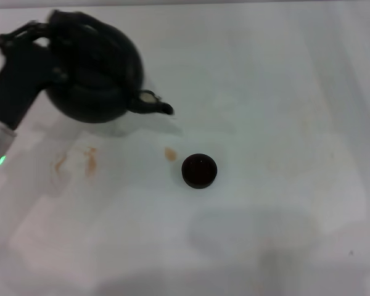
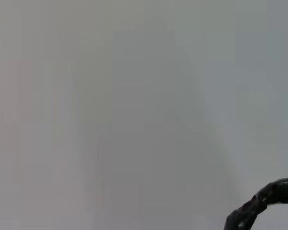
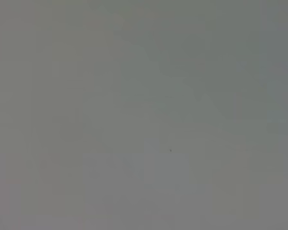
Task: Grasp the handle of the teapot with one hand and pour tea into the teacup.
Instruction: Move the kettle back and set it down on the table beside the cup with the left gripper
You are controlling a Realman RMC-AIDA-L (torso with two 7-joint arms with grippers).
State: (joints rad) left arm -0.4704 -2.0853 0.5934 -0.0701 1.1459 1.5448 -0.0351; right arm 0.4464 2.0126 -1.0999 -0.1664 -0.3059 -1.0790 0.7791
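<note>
Left claw (image 1: 37, 34) is clamped on the teapot (image 1: 95, 74) handle at the far left of the counter (image 1: 283, 123); spout faces the teacup (image 1: 199, 171), still apart. Brown stains (image 1: 89, 160) lie between, nothing blocks. Risk: tipping before the spout is over the teacup spills tea. Left wrist view: only a handle bit (image 2: 264, 201). Right wrist view: bare counter, right claw unseen.

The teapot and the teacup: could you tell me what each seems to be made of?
The teapot, held at its handle by the left gripper, looks like dark cast iron or glazed ceramic: black, with dull, soft highlights; the picture leaves it open. The teacup looks like dark glazed ceramic: brown-black, smooth-rimmed, faintly shiny inside. Both stand over the white table.
</note>
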